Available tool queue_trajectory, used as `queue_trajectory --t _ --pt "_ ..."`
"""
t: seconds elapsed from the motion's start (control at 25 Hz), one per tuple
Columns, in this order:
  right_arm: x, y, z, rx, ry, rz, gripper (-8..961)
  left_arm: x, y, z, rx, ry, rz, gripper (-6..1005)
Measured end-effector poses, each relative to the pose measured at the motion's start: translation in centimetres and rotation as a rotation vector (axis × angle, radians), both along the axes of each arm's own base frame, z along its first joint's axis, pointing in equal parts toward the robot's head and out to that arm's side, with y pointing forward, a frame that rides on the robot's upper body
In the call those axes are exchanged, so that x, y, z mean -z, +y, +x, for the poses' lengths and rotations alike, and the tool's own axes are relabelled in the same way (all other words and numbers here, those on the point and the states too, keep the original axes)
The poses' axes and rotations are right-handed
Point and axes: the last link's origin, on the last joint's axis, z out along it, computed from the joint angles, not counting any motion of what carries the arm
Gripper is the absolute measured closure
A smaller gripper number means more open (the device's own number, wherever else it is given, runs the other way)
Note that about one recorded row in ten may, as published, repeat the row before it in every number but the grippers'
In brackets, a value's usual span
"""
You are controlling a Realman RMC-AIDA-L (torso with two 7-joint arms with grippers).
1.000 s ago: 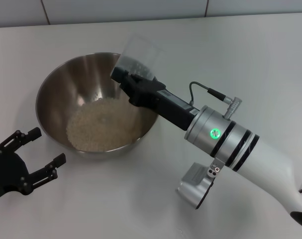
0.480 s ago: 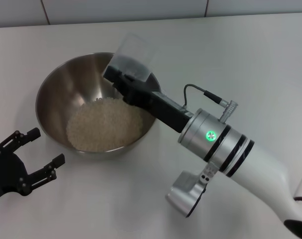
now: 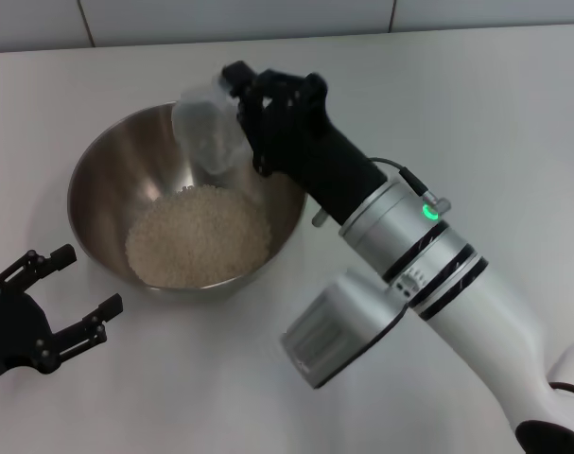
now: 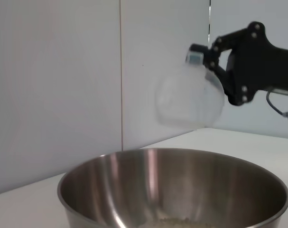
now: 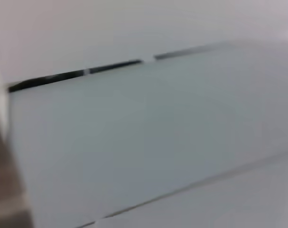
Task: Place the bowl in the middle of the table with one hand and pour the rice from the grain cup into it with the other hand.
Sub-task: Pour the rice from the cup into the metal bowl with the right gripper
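The steel bowl stands on the white table and holds a heap of rice. My right gripper is shut on the clear grain cup, which is tipped on its side above the bowl's far rim and looks empty. The left wrist view shows the cup in the right gripper above the bowl. My left gripper is open and empty on the near left, apart from the bowl.
A white tiled wall runs along the table's far edge. The right arm crosses the table diagonally from the near right. The right wrist view shows only blurred wall and table.
The right wrist has rolled over, turning the already tilted cup further, and raised it a little over the bowl. The left gripper has not moved.
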Motion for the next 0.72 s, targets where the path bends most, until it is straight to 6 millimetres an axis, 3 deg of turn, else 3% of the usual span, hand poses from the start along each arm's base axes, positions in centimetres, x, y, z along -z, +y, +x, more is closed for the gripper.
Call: queue_trajectory --t 0.32,0.48,0.72 --pt "-2.1 1.2 0.9 0.224 0.522 -0.227 941 0.0 0.0 0.0 0.001 -0.001 0.000 157" --pt "-3.5 1.9 3.2 0.328 0.761 -0.308 941 0.1 0.1 0.1 0.002 -0.004 0.001 157" --pt "-5.4 1.7 7.6 0.409 0.986 -0.361 940 0.1 0.2 0.2 0.007 -0.004 0.002 157"
